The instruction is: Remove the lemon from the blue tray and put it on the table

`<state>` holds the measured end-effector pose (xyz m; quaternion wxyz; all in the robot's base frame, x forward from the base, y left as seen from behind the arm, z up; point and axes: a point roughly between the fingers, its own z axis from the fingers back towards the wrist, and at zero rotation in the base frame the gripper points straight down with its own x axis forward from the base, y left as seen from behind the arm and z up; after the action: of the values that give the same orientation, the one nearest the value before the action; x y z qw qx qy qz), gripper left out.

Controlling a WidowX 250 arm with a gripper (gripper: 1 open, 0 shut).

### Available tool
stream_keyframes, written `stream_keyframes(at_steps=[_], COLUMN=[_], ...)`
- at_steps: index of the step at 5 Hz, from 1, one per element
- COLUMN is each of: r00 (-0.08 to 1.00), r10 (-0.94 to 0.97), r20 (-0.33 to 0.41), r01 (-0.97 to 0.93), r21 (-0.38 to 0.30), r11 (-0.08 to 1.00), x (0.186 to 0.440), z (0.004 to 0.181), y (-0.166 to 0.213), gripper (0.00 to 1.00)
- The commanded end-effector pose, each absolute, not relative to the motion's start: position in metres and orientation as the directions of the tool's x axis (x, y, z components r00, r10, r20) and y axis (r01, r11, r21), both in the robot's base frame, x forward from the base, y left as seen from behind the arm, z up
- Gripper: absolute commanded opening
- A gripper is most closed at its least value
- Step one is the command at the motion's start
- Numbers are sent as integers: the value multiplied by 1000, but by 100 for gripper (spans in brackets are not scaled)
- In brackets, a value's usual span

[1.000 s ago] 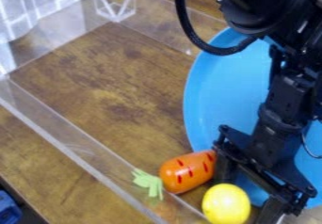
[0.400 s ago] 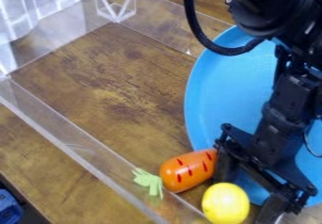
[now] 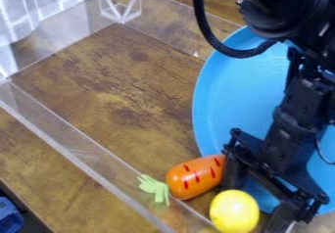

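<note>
The yellow lemon (image 3: 236, 212) lies at the bottom edge of the view, by the lower left rim of the blue tray (image 3: 242, 90). I cannot tell whether it rests on the rim or on the table (image 3: 118, 90). My black gripper (image 3: 269, 184) stands over the tray's lower part, just behind and right of the lemon. Its jaws are spread wide and open, with the lemon at the opening between them. One finger (image 3: 236, 147) ends near the carrot. The arm hides part of the tray.
An orange carrot (image 3: 197, 176) with green leaves lies on the wood just left of the lemon, against the clear acrylic wall (image 3: 78, 144) along the front. More acrylic wall (image 3: 120, 2) stands at the back left. Brown tabletop stretches to the left of the tray.
The upper arm and its cable have shifted very slightly right. The gripper, lemon and carrot stay where they were.
</note>
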<state>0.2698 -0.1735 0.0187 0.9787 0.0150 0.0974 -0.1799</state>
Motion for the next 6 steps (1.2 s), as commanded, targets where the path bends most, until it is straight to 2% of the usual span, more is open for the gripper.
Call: stream_keyframes(at_steps=[1, 2, 6], r00=[912, 916, 919], r10=[-357, -349, -333], r20=[-204, -197, -211], r01=[365, 356, 343], r21=[3, 0, 13], r11=[931, 934, 939], x=[271, 272, 280], z=[18, 21, 22], y=[-168, -167, -165], gripper=[0, 100, 100])
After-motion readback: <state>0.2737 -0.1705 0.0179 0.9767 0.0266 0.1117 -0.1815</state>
